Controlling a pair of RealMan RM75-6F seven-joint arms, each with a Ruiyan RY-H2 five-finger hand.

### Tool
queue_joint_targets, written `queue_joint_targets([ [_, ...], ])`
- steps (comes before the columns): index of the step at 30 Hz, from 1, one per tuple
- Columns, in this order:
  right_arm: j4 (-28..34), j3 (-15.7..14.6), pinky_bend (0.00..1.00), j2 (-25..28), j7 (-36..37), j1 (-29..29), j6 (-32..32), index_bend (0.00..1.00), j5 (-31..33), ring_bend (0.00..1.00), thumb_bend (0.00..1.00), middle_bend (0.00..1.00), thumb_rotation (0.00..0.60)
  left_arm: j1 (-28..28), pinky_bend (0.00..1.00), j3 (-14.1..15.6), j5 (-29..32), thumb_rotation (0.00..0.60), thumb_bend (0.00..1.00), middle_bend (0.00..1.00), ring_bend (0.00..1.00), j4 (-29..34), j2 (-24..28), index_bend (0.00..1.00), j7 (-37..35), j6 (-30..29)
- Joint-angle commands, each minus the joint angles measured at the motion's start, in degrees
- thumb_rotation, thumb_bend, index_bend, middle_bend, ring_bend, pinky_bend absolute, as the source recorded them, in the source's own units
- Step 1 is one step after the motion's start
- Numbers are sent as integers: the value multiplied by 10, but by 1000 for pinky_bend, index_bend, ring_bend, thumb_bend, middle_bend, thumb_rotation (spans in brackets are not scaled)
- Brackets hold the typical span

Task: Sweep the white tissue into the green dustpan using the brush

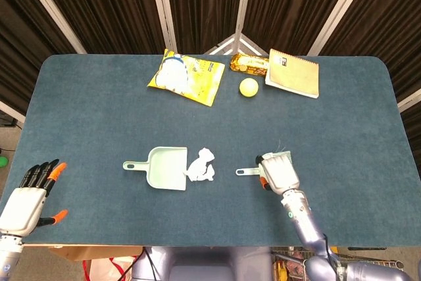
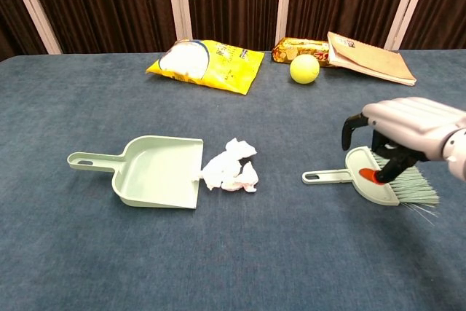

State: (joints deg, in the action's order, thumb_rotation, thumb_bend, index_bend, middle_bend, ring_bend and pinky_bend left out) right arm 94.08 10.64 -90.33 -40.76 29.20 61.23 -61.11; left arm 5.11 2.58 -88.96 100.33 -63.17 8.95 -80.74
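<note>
The right hand [image 2: 408, 132] is down at the brush [image 2: 382, 176], fingers [image 2: 352, 128] curled but holding nothing, and next needs to be closing to grip its head.

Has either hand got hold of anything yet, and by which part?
Nothing held yet. Right hand is down at the brush, fingers closing; left hand is open, off to the side.

At the table's [image 1: 99, 103] far edge — yellow bag [image 1: 186, 77], snack packet [image 1: 248, 64], yellow ball [image 1: 248, 87], notebook [image 1: 293, 73].

Blue table [image 1: 99, 110]: dustpan [image 1: 166, 168], tissue [image 1: 201, 165], brush [image 2: 378, 180].
</note>
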Motion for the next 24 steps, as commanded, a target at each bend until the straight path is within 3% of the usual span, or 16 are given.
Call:
queue_joint_targets([
  [1, -20, -7, 962, -21, -9, 6, 6, 397, 10, 985, 366, 975, 600, 1, 0, 0, 2, 600, 0, 0, 0, 0, 0, 0, -3, 1],
  [24, -107, -29, 961, -86, 16, 13, 24, 412, 12, 985, 366, 975, 600, 4, 0, 0, 3, 600, 0, 0, 0, 3, -1, 0, 1, 7],
])
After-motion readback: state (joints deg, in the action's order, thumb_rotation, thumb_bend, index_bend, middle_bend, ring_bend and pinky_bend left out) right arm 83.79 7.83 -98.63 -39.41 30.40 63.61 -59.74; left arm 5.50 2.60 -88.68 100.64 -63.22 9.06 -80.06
